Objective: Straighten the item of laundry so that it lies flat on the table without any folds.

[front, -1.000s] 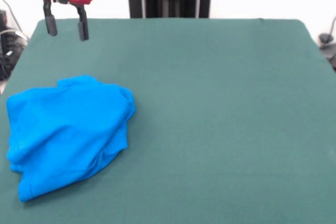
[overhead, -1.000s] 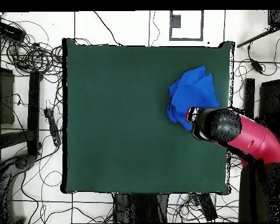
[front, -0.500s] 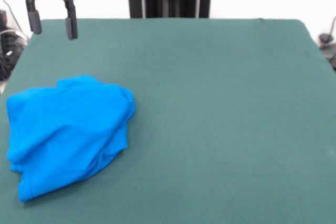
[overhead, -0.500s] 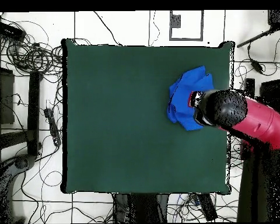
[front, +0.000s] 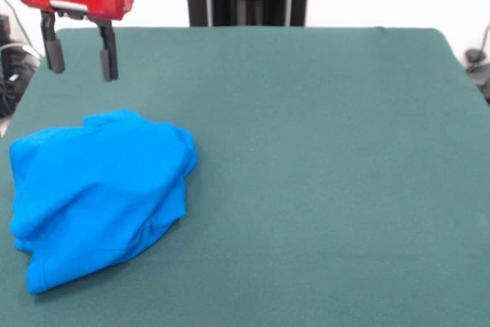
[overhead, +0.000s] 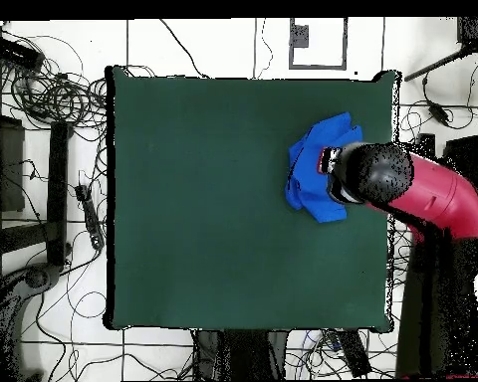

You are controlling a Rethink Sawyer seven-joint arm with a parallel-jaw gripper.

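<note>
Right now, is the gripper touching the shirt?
No. In the front view the open gripper hangs above the crumpled blue shirt, with bare green table showing between its fingertips and the cloth.

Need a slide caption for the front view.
Open claw hangs above the crumpled blue T-shirt on the green table.

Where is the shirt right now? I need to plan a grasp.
In the front view the shirt lies crumpled at the table's left, near side, below the open gripper. Overhead, it sits near the table's right edge, partly under the arm.
</note>
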